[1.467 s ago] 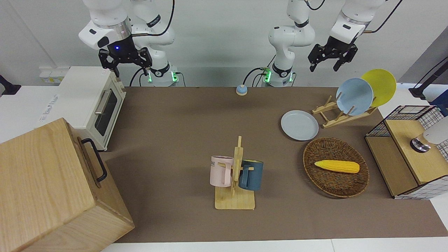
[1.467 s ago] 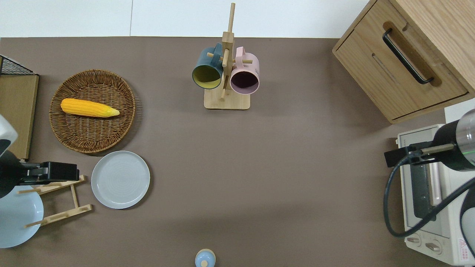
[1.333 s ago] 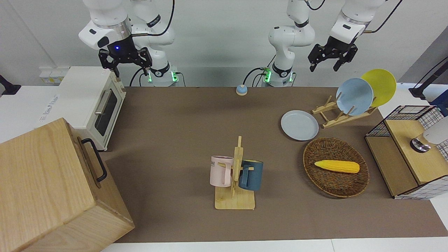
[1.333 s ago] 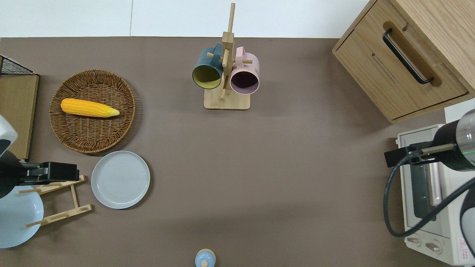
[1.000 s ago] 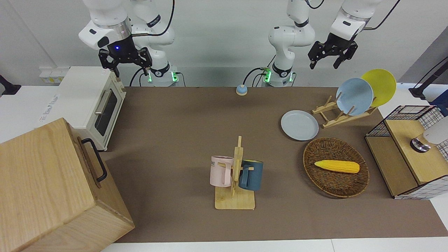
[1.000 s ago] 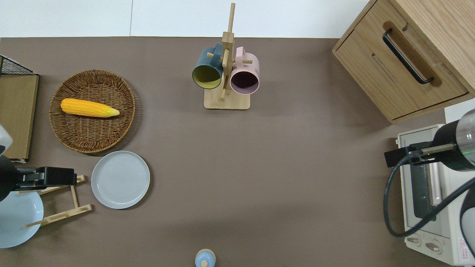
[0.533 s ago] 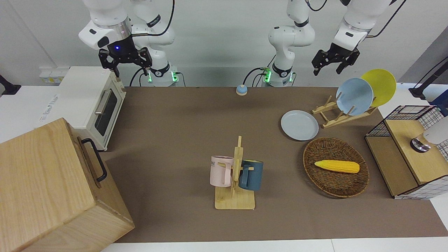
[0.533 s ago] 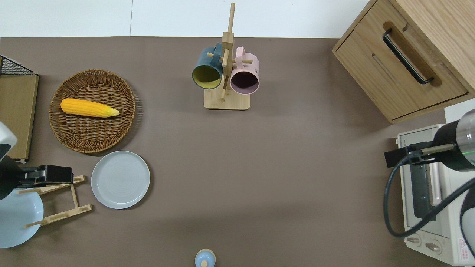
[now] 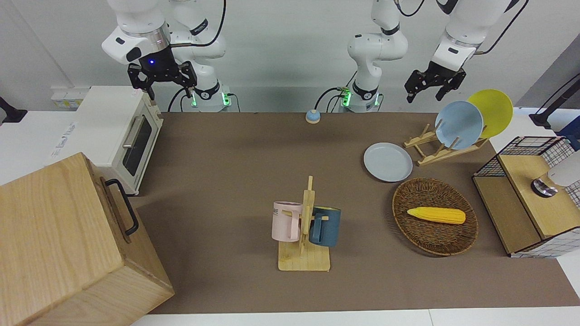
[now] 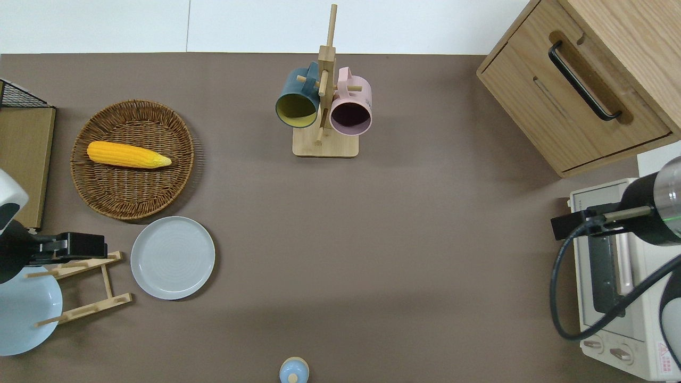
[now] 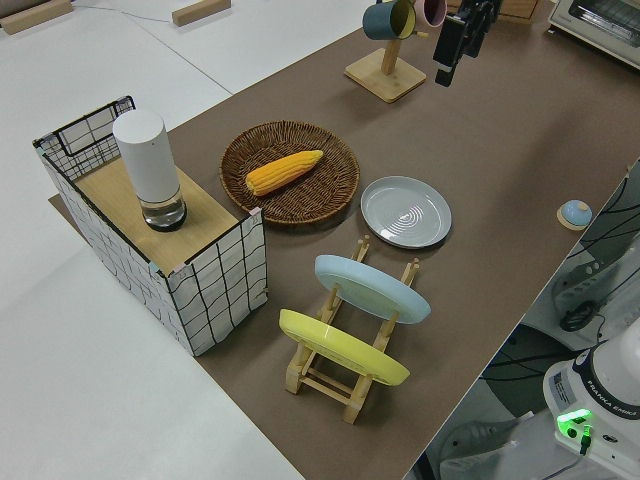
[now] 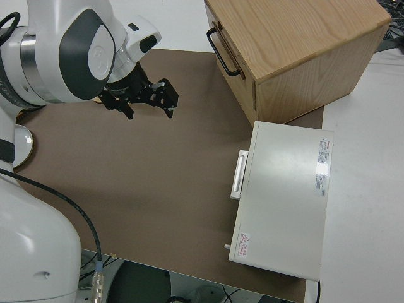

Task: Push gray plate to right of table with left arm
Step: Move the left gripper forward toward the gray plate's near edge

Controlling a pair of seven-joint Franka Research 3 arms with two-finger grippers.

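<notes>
Approach stage: our left gripper [image 9: 429, 88] hangs in the air over the wooden dish rack [image 10: 85, 284], fingers spread and empty. The gray plate [image 10: 173, 257] lies flat on the table [image 10: 372, 239], just beside that rack and well below the tool, untouched. Next we must descend at the rim facing the rack, probably fingers low, then sweep toward the right arm's end. The right arm is parked.

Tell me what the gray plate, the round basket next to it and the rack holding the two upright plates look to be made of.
Gray plate: likely glazed ceramic or melamine; smooth, faint concentric rings, soft sheen.
Basket: woven wicker or rattan; brown strands visibly interlaced, matte.
Plate rack: light unpainted wood, possibly bamboo; pale slats and pegs.
</notes>
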